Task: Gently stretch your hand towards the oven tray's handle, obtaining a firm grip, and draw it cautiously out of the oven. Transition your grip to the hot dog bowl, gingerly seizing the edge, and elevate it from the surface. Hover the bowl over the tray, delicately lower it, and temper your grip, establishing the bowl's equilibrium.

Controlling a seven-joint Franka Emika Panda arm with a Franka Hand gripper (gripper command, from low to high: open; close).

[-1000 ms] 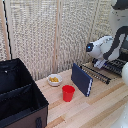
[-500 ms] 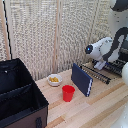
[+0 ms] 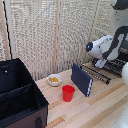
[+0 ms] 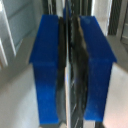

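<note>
The oven tray [image 3: 96, 73], a dark wire rack, sticks out over the wooden table at the exterior view's right. My gripper [image 3: 101, 63] is down at the tray's far end. In the wrist view my gripper [image 4: 70, 65] has its blue fingers [image 4: 47, 60] pressed together on a thin dark metal bar of the oven tray [image 4: 73, 100]. The oven [image 3: 119, 63] is mostly hidden behind the arm at the right edge. The hot dog bowl [image 3: 53, 79], small and white with yellow pieces inside, sits on the table near the back wall, well away from my gripper.
An upright dark blue book [image 3: 81, 79] stands between the bowl and the tray. A red cup [image 3: 68, 93] stands in front of the bowl. A large black fabric bin [image 3: 17, 97] fills the exterior view's left. A slatted screen backs the table.
</note>
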